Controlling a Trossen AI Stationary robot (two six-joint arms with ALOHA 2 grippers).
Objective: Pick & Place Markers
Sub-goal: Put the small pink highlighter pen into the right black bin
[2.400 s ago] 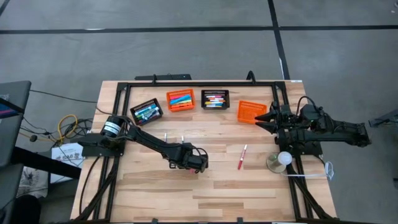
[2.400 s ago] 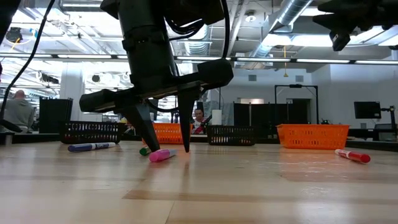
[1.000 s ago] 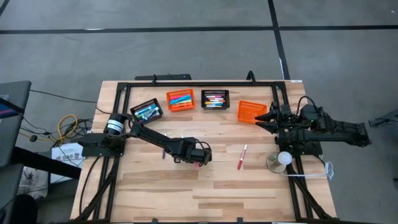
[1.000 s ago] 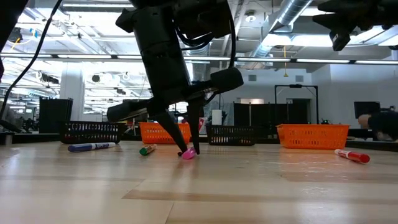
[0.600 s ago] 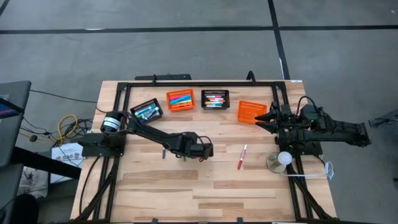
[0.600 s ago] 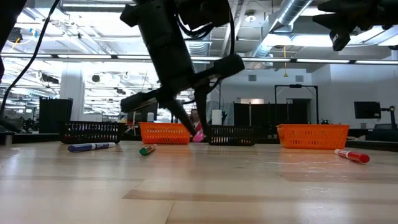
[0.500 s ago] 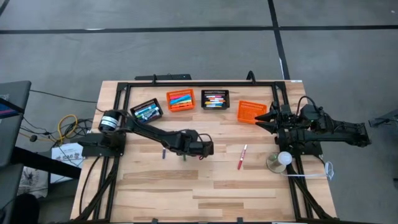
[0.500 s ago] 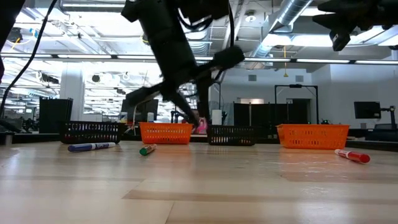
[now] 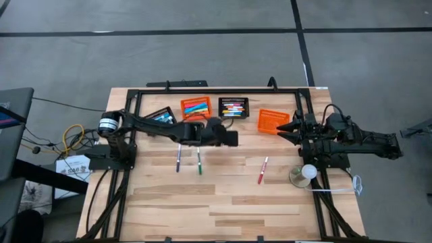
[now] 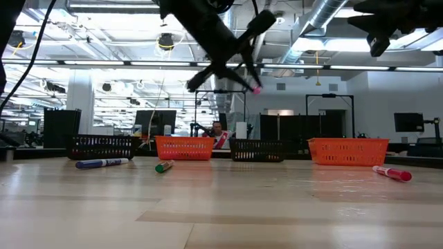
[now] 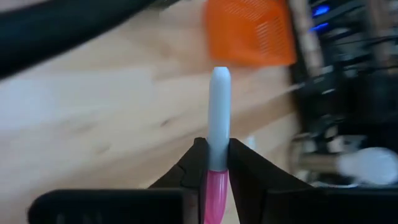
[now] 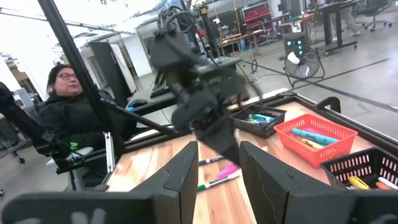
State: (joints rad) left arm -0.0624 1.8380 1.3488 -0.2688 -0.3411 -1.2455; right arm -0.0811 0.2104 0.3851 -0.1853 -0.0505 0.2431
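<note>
left wrist view: our left gripper [image 11: 211,163] pinches a pink marker [image 11: 217,134] at its pink end; white barrel juts free
place: we carry it above the table [image 9: 223,202], near the baskets [image 9: 233,107]
handling: light, stiff, slick; we'd grip mid-barrel
right gripper [image 9: 289,127]: parked, part open, empty

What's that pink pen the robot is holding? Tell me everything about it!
It is a short, thin pink marker with a pink end and a pale whitish barrel, smooth like plastic. The left gripper is shut on it, one dark finger on each side near the pink end, so the pale end sticks out forward. It is lifted well above the wooden table, touching nothing but the fingers. From the side, only its pink tip peeks out, high over the baskets.
</note>
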